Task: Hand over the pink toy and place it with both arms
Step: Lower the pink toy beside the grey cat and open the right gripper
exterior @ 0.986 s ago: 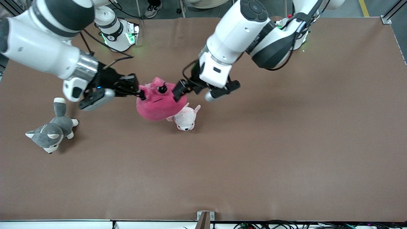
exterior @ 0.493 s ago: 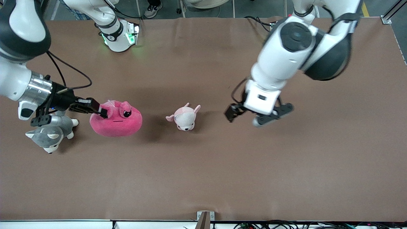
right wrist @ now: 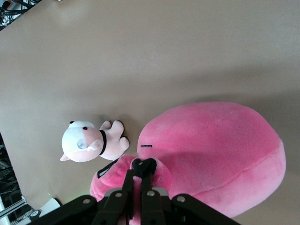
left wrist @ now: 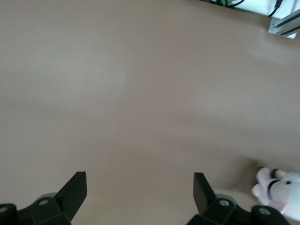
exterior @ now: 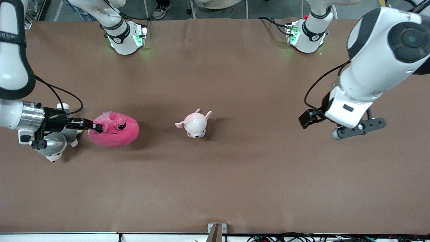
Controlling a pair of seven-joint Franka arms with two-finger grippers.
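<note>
- Brown tabletop (exterior: 235, 174) is carrying two plush toys.
- Right pincer (exterior: 97, 127) is pinching shut on pink toy (exterior: 116, 133), w/ toy held up above tabletop toward right arm's end.
- Grey plush (exterior: 55, 148) is lying on tabletop, partly under right wrist.
- Pale pink plush (exterior: 195, 124) is sitting mid-tabletop, apart from pink toy.
- Left pincer (left wrist: 140, 197) is hovering over bare tabletop toward left arm's end, wide open, holding nothing.
</note>
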